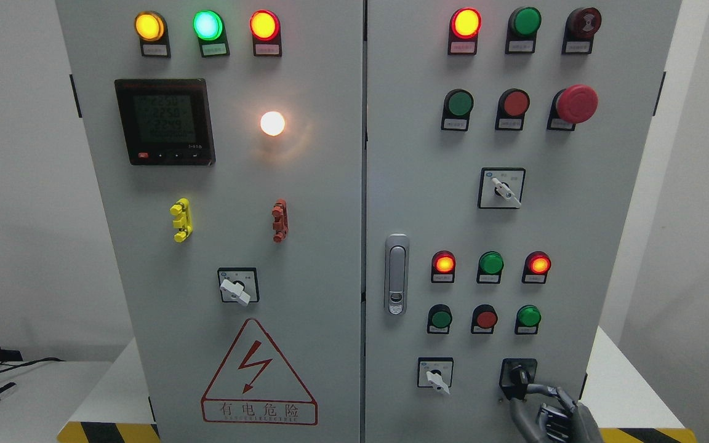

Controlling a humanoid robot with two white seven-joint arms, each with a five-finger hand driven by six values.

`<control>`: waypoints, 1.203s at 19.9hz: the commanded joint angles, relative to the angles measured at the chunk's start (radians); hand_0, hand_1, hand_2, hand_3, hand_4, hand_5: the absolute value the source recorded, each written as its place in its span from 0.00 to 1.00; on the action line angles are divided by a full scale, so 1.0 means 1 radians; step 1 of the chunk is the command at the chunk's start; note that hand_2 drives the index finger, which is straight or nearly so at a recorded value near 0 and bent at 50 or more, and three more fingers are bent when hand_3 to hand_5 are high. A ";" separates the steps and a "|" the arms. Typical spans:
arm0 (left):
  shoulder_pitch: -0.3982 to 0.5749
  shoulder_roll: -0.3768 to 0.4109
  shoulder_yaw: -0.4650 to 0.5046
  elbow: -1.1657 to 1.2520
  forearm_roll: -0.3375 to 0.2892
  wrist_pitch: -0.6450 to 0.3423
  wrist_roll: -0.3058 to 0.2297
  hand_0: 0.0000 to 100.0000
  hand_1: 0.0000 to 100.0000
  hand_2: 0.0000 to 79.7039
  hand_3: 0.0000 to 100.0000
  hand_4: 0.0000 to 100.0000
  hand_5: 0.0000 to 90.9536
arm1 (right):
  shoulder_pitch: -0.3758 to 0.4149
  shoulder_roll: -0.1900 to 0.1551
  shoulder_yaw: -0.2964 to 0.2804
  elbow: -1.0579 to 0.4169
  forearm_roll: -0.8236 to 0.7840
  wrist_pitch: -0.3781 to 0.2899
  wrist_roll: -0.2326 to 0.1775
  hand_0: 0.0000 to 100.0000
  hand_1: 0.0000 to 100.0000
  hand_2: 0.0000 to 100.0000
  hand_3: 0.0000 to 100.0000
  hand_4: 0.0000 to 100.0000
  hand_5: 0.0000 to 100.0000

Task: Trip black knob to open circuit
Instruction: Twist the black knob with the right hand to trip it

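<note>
Right hand fingertips on black knob

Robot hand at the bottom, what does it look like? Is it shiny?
The right hand is dark grey metal with a dull sheen. Its fingers are slim and jointed, with lighter silvery segments, and the palm looks rounded and smooth. No cables, sleeve or markings show. The left hand is out of view.

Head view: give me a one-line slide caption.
Right hand reaches the black rotary knob at the lower right of the grey electrical cabinet.

Right hand raised, fingers bent
</note>
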 commanded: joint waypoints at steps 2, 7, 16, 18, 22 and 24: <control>0.000 0.000 0.000 0.000 -0.031 0.000 0.000 0.12 0.39 0.00 0.00 0.00 0.00 | 0.017 0.011 0.007 -0.028 0.001 -0.001 0.008 0.32 0.72 0.42 1.00 1.00 0.94; 0.000 0.000 0.000 0.000 -0.031 0.000 0.000 0.12 0.39 0.00 0.00 0.00 0.00 | 0.034 0.017 0.023 -0.033 0.001 -0.001 0.008 0.32 0.72 0.42 1.00 1.00 0.94; 0.000 0.000 0.000 0.000 -0.031 0.000 0.000 0.12 0.39 0.00 0.00 0.00 0.00 | 0.024 0.017 0.029 -0.031 0.001 0.000 0.008 0.32 0.72 0.42 1.00 1.00 0.94; 0.000 0.000 0.000 0.000 -0.031 0.000 0.000 0.12 0.39 0.00 0.00 0.00 0.00 | 0.023 0.018 0.029 -0.032 0.001 0.014 0.008 0.32 0.72 0.42 1.00 1.00 0.94; 0.000 0.000 0.000 0.000 -0.031 0.000 0.000 0.12 0.39 0.00 0.00 0.00 0.00 | 0.023 0.037 0.035 -0.033 0.001 0.017 0.011 0.33 0.72 0.42 1.00 1.00 0.94; 0.000 0.000 0.000 0.000 -0.031 0.000 0.000 0.12 0.39 0.00 0.00 0.00 0.00 | 0.023 0.041 0.044 -0.033 0.001 0.017 0.013 0.33 0.72 0.42 1.00 1.00 0.94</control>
